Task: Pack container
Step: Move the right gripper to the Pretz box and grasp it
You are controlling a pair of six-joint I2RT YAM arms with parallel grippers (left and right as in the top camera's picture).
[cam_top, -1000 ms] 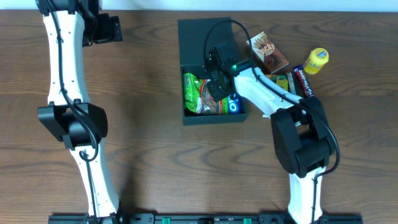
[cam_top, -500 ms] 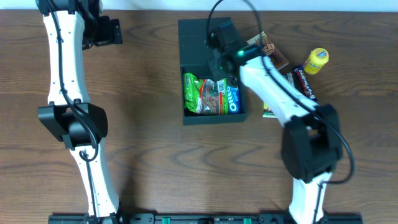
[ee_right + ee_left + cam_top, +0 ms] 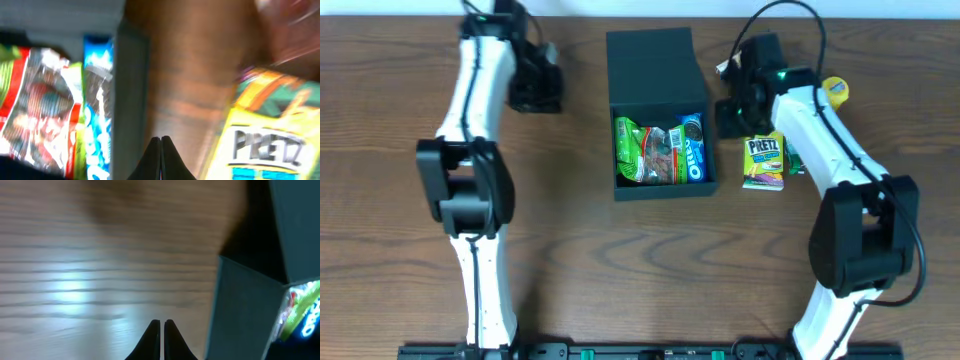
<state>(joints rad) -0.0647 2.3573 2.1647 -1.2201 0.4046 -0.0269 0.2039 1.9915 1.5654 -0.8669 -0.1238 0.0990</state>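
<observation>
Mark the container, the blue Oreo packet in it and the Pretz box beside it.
container (image 3: 650, 65), overhead view, on its open flap lid.
Oreo packet (image 3: 693, 150), overhead view, middle of the blue wrapper.
Pretz box (image 3: 764, 162), overhead view, middle of its printed top face.

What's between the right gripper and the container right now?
Only bare table. In the right wrist view, the shut right gripper hangs over wood, with the container on one side and the Pretz box on the other.

Both wrist views motion-blurred. Right arm (image 3: 820, 130) covers part of yellow tub (image 3: 836, 90). Pretz box (image 3: 260, 135) cut off at the bottom, container (image 3: 240, 310) cropped right.
</observation>
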